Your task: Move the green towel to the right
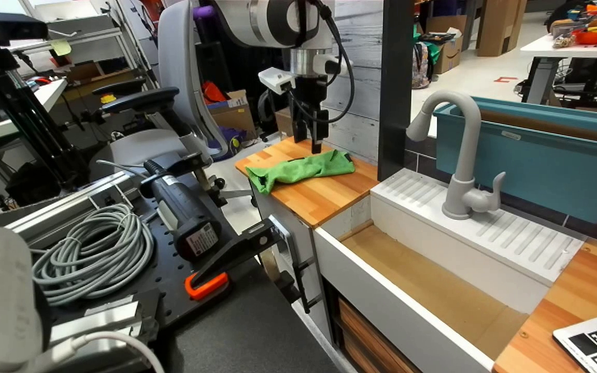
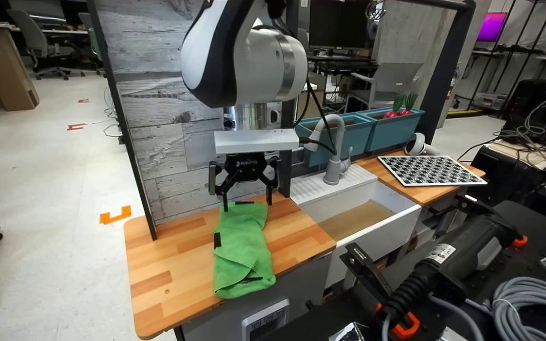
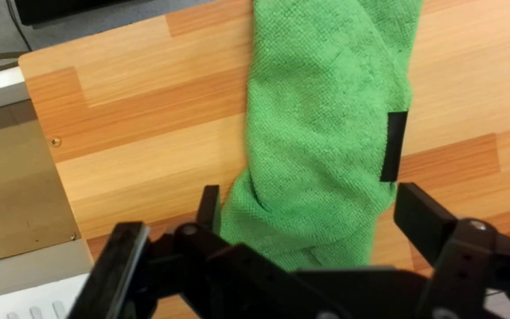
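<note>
The towel (image 2: 244, 246) lies ungripped on the counter (image 2: 178, 258), parted jaws at one end, its move right, I'd say, undone.

In both exterior views, a gray gooseneck faucet (image 1: 468, 155) stands upright at the back of a white sink (image 1: 376, 295), and a coil of gray cable (image 1: 122, 264) lies near a black power tool (image 1: 187, 223). In an exterior view, two teal planter boxes (image 2: 394, 132) are behind the faucet, one with red radishes (image 2: 390, 114) in it, and a checkered board (image 2: 432, 170) lies beside the sink.
</note>
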`<state>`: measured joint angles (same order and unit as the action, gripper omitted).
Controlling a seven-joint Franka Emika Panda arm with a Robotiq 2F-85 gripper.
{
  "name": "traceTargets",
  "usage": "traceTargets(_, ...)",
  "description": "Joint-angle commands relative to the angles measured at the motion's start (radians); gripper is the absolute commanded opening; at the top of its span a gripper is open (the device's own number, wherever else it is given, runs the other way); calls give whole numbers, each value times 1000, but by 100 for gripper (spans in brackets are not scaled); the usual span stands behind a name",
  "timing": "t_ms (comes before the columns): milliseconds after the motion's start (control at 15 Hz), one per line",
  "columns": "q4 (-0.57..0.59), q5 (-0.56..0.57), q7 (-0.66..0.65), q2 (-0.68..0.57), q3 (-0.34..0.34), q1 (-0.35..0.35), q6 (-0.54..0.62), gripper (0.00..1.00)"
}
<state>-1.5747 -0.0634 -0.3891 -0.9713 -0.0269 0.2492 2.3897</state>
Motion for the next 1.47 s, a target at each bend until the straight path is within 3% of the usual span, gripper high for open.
traceTargets(0,9,-5,3,-5,5,4,-4,100)
traceTargets(600,-5,0,35,-46,-16,24,51,100)
traceTargets(1400,74,-1,104,-166,-42,23,57,100)
